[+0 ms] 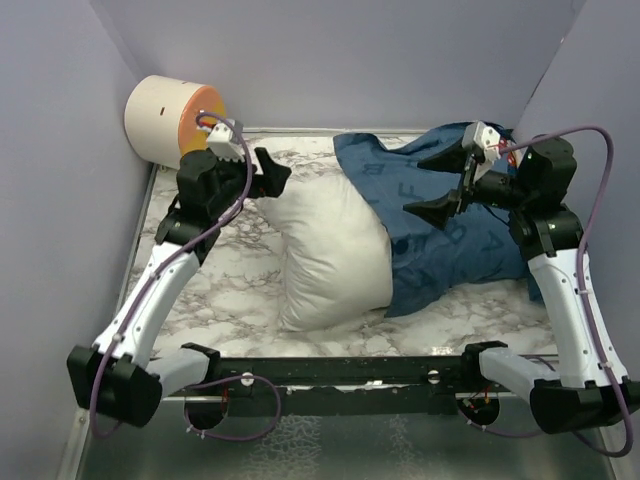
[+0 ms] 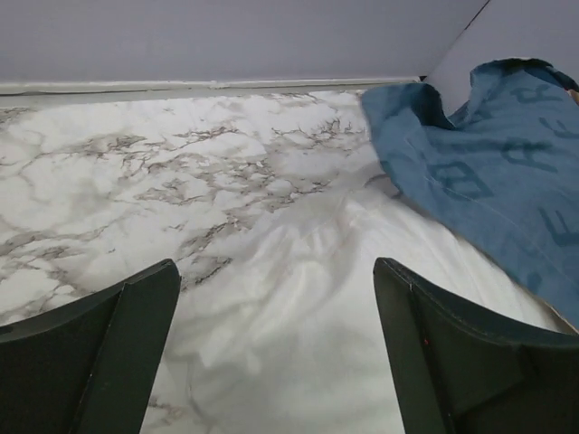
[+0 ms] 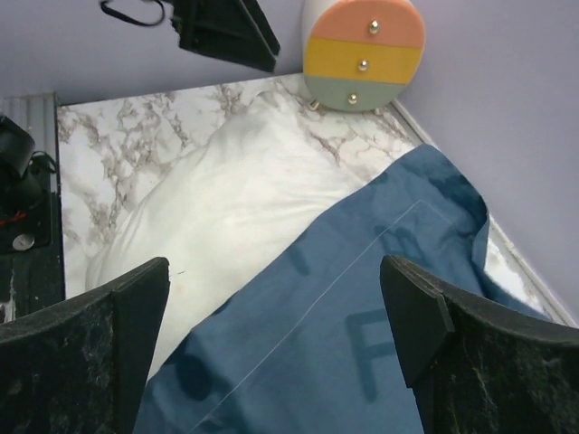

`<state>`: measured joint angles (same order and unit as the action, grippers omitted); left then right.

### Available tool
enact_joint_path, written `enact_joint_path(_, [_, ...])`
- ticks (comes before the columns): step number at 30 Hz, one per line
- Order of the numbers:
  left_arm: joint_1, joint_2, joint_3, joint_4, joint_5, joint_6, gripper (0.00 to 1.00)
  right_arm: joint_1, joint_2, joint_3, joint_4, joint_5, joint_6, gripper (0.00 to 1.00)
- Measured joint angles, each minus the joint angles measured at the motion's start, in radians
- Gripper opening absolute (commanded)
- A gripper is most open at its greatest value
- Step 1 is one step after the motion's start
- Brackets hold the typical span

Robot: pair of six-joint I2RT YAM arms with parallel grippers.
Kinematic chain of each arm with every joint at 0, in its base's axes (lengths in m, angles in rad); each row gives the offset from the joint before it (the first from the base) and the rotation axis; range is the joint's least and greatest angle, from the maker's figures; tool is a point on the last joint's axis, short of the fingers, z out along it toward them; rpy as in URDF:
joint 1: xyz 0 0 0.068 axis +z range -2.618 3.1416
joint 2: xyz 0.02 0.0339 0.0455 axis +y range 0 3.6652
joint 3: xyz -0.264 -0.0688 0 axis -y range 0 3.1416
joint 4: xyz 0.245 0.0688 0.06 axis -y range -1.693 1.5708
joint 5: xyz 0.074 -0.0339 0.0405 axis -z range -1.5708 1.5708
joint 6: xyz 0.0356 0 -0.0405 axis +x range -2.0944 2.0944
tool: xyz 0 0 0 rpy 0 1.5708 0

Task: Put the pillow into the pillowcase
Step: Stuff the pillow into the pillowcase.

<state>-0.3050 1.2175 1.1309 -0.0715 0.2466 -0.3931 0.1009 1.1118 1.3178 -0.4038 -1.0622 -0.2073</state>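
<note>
The white pillow [image 1: 330,250] lies in the middle of the marble table, its right part covered by the blue pillowcase [image 1: 455,240], which is bunched toward the back right. My left gripper [image 1: 275,175] hovers open over the pillow's far left corner; the left wrist view shows the pillow [image 2: 298,307] between its spread fingers [image 2: 109,348] and the pillowcase [image 2: 488,172] to the right. My right gripper [image 1: 437,183] hangs open above the pillowcase [image 3: 362,307], holding nothing, with the bare pillow [image 3: 235,199] beyond.
A cream cylinder with an orange face [image 1: 175,118] stands in the back left corner, close behind the left gripper. Purple walls [image 1: 330,60] enclose the table on three sides. A black rail [image 1: 340,370] runs along the near edge.
</note>
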Motion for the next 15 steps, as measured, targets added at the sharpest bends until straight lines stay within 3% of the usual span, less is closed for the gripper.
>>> enact_joint_path(3, [0.012,-0.143,-0.095,-0.015,-0.027,0.015,0.93,0.007,-0.022,-0.039,-0.034,0.009,-0.038,1.00])
enact_joint_path(7, [0.012,-0.288,-0.242,-0.024,0.015,-0.014,0.92,0.082,0.034,-0.062,-0.129,0.137,-0.097,1.00])
enact_joint_path(15, [0.012,-0.509,-0.627,0.067,0.160,-0.285,0.93,0.348,0.169,0.005,-0.224,0.511,-0.135,0.99])
